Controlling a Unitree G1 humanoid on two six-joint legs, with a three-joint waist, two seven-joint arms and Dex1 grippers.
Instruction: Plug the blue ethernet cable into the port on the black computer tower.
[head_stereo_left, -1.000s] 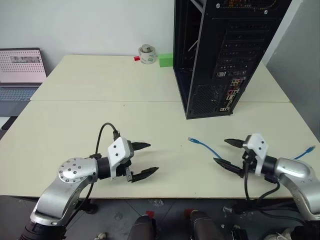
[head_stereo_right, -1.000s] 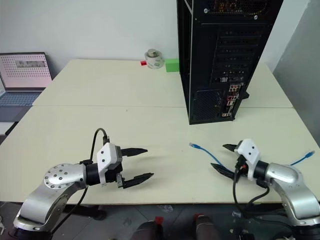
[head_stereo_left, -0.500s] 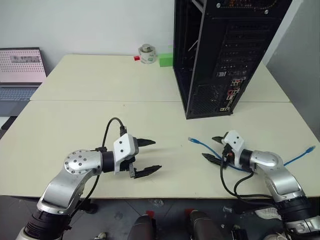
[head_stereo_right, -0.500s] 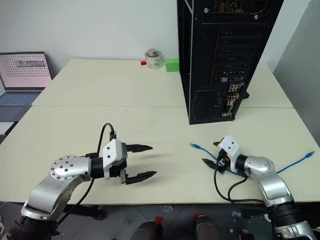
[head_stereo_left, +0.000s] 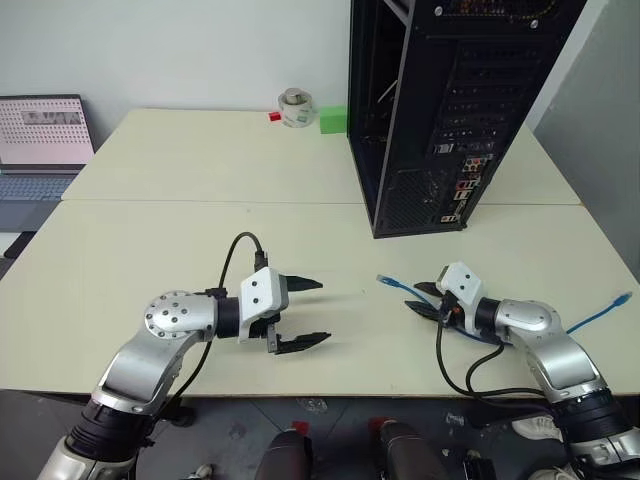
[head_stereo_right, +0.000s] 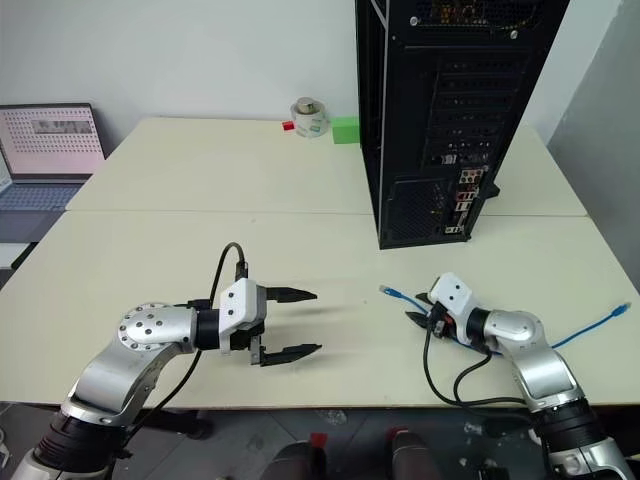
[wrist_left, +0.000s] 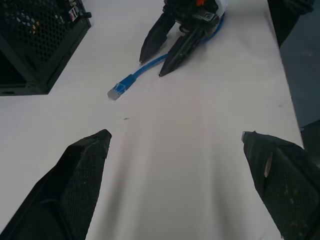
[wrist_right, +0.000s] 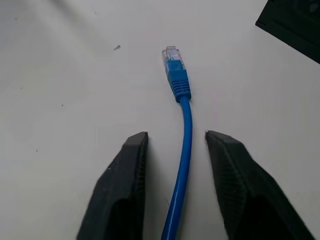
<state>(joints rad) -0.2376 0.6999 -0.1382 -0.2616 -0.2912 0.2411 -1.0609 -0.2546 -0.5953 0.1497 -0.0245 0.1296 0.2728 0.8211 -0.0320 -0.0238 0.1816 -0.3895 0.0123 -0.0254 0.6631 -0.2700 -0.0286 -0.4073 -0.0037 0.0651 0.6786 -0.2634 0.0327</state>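
The blue ethernet cable (head_stereo_left: 400, 288) lies on the table right of centre, its clear plug (wrist_right: 171, 54) pointing left in front of the black computer tower (head_stereo_left: 450, 80). Its far end (head_stereo_left: 621, 298) reaches the table's right edge. My right gripper (head_stereo_left: 415, 298) rests low over the cable just behind the plug. Its fingers (wrist_right: 125, 185) stand close on either side of the cord with small gaps, still open. My left gripper (head_stereo_left: 322, 312) hovers wide open and empty at the table's middle front, pointing at the plug (wrist_left: 116, 91). The port is too small to pick out in the tower's rear connector cluster (head_stereo_left: 462, 190).
A grey laptop (head_stereo_left: 40, 140) sits at the far left. A white roll (head_stereo_left: 294, 108), a small red piece (head_stereo_left: 273, 117) and a green block (head_stereo_left: 332, 120) stand at the back beside the tower. A grey panel (head_stereo_left: 600, 130) rises on the right.
My right gripper moved forward and left down to the cable, and its fingers narrowed around the cord. My left gripper stays wide open.
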